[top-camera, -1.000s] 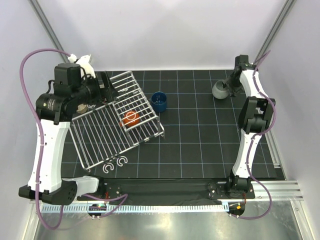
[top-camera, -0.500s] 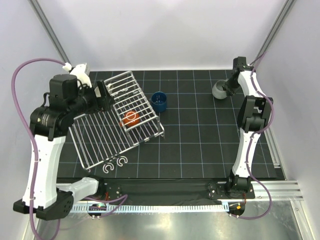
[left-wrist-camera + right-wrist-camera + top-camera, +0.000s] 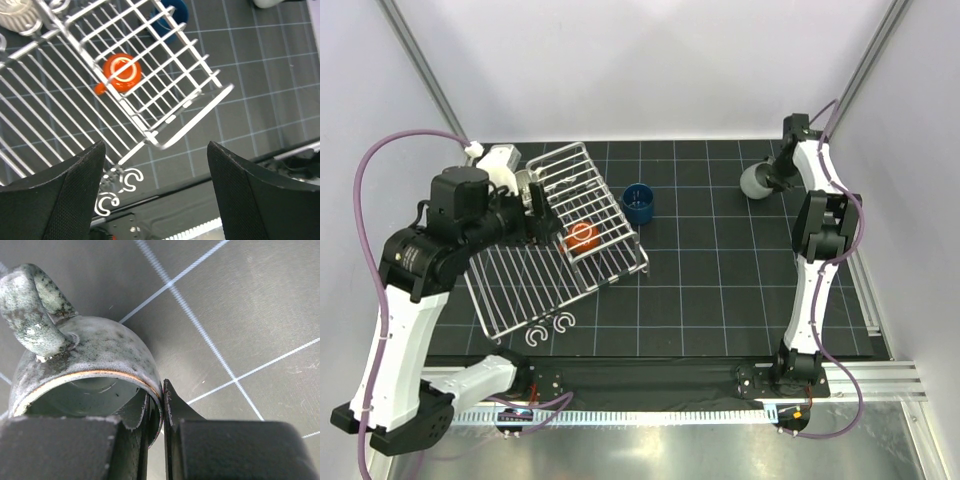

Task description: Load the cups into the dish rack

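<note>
Black gridded tabletop (image 3: 720, 300), white walls: a thin pinch on a glazed rim.
Left hand (image 3: 155, 150) spread above the wire rack (image 3: 520, 280) at 10 o'clock, glossy orange cup (image 3: 583, 237) in its basket, blue cup (image 3: 639, 203) just beside. At 2 o'clock the right hand (image 3: 159, 410) pinches the speckled grey cup (image 3: 757, 181) by its rim, and the smooth rounded glaze may let it swing or slip.

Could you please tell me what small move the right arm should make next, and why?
Probably lift straight up a little. The right gripper is shut on the rim of the speckled grey ceramic mug, one finger inside and one outside, and the silver wire dish rack lies far to its left, so the mug should clear the black gridded mat first.
</note>
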`<state>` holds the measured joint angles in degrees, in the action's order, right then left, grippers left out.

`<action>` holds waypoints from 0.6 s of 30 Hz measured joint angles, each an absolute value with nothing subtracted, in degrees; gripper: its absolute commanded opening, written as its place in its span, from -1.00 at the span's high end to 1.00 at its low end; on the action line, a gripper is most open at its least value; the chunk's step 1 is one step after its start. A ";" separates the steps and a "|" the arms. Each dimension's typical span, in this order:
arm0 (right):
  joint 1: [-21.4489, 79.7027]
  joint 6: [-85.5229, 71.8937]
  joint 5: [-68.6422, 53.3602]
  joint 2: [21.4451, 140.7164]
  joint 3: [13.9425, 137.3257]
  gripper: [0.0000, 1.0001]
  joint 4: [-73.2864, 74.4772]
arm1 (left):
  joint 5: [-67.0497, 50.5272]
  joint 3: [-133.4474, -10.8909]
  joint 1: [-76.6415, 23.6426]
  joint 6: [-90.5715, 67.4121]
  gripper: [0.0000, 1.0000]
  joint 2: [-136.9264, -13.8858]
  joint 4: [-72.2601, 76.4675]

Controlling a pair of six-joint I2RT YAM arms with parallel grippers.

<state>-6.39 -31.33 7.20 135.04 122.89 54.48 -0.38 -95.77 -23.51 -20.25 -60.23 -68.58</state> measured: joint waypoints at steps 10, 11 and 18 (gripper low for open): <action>4.25 -28.58 5.30 121.49 113.34 0.92 54.92 | -12.84 -95.24 -23.68 -29.74 -0.50 -63.09 -66.26; 6.68 -28.86 4.43 119.02 112.22 0.92 55.07 | -14.76 -94.28 -23.68 -30.96 -0.53 -62.81 -65.30; 21.56 -33.61 -4.36 93.03 96.29 0.92 50.43 | -26.13 -87.26 -23.88 -38.37 -0.57 -58.85 -59.90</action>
